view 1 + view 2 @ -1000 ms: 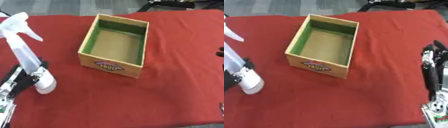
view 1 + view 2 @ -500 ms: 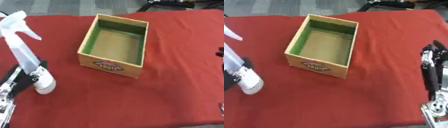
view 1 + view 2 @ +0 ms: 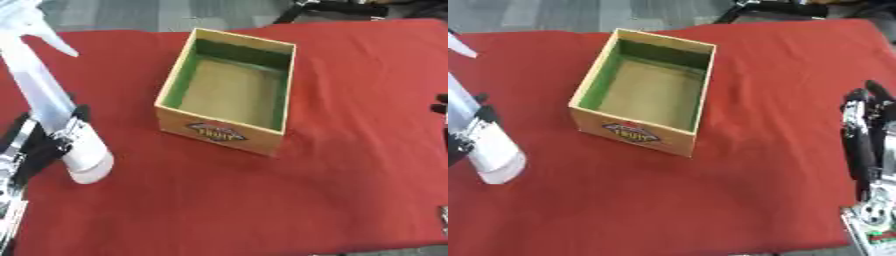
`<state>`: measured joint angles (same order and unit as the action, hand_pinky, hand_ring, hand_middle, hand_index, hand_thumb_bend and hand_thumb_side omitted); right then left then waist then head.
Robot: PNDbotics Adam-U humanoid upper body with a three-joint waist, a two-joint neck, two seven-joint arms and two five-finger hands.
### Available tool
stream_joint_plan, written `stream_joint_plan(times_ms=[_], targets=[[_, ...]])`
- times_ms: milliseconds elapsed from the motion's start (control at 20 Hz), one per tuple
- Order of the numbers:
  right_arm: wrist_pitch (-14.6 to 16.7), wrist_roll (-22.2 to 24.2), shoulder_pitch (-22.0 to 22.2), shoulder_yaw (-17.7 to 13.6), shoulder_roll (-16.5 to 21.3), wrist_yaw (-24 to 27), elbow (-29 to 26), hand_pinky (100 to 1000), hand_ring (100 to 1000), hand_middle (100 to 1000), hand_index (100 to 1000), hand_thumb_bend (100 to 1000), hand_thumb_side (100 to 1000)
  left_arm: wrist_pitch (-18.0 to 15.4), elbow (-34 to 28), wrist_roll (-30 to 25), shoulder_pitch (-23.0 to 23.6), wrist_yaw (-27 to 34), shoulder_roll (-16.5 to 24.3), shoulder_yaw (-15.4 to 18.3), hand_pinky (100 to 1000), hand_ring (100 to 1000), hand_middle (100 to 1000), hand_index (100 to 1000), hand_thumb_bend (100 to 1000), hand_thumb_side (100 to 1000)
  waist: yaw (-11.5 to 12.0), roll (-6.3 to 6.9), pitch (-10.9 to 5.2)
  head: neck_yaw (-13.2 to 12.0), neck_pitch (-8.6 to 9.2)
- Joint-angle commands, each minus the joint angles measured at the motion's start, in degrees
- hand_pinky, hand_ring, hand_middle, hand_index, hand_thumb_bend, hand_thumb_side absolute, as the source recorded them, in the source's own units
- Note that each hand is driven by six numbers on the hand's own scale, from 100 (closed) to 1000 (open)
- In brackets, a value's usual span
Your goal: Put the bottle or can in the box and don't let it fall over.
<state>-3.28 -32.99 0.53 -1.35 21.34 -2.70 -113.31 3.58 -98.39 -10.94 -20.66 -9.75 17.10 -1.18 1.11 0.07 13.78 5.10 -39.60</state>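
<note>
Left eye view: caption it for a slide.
Left hand grips a white spray bottle beside the empty wooden box on red cloth.

The left hand (image 3: 39, 145) has lifted the spray bottle (image 3: 52, 100) slightly, tilting it.

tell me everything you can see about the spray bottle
The spray bottle is white and looks like plastic, with a trigger head and pointed nozzle at its top, near the view's upper left. It leans, head away from the camera and base toward it. It is at the left of the red cloth, left of the open wooden box and apart from it. The left hand is curled around its lower body. I cannot tell whether its base touches the cloth.
</note>
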Motion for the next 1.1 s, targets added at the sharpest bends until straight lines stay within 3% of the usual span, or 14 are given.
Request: stream_joint_plan(times_ms=[50,400,1100], targets=[[0.0,0.1,-0.2,-0.2,0.7,0.3,-1.3,907,711,668,887,100,802,0.1,-3.0,0.5,-2.4,0.2,1.3,0.5,759,1000,463,112,100,672,-0.1,0.04,-0.92,0.1,0.40],[0.3,0.0,0.2,-0.4,0.9,0.5,-1.3,907,712,669,887,100,797,1.0,-4.0,1.0,-8.8,1.8,2.1,-0.7,747,1000,456,113,100,672,-0.3,0.06,-1.52,0.1,0.02],[0.6,-0.3,0.7,-0.8,1.0,0.7,-1.3,907,713,671,887,100,792,2.1,1.1,3.4,-19.1,3.7,0.7,-5.3,737,1000,454,114,100,657,-1.1,0.17,-2.04,0.4,-1.41]])
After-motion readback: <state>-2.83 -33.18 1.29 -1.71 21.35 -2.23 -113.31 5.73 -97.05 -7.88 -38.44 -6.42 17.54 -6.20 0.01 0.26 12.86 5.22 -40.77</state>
